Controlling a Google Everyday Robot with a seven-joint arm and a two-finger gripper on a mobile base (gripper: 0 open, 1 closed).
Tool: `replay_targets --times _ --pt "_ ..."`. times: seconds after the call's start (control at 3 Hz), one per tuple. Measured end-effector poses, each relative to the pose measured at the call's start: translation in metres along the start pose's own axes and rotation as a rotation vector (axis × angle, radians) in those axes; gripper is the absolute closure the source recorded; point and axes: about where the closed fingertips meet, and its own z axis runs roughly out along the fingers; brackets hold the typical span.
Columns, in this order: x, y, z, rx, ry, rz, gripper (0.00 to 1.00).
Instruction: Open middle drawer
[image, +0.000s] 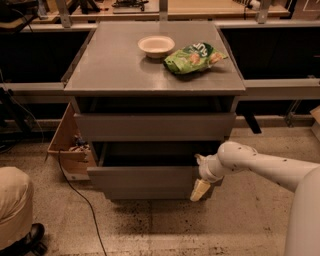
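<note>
The grey cabinet (155, 65) has three handleless drawers. The middle drawer (142, 177) stands pulled out towards me, with a dark gap (150, 154) above its front panel where the inside shows. The drawer above it (155, 126) sits further back, and the lowest drawer front (150, 193) shows just below. My gripper (200, 187) is at the right end of the middle drawer's front panel, on the white arm (260, 165) that reaches in from the right. One beige finger (199, 190) points down beside the panel's lower right corner.
A white bowl (156, 46) and a green snack bag (192, 56) lie on the cabinet top. An open cardboard box (70, 145) stands at the cabinet's left. A black cable (80, 200) runs over the floor. A tan object (15, 207) is at the lower left. Dark benches flank the cabinet.
</note>
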Motion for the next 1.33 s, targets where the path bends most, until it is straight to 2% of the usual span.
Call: replay_targets --times 0.33,0.67,1.0,1.33 --pt "-0.001 -0.001 0.012 -0.054 0.005 0.008 0.00" --pt "-0.001 0.001 0.022 -0.119 0.012 0.012 0.18" --pt "0.003 0.009 0.018 -0.171 0.024 0.035 0.49" --pt "0.006 0.016 0.011 -0.191 0.033 0.050 0.74"
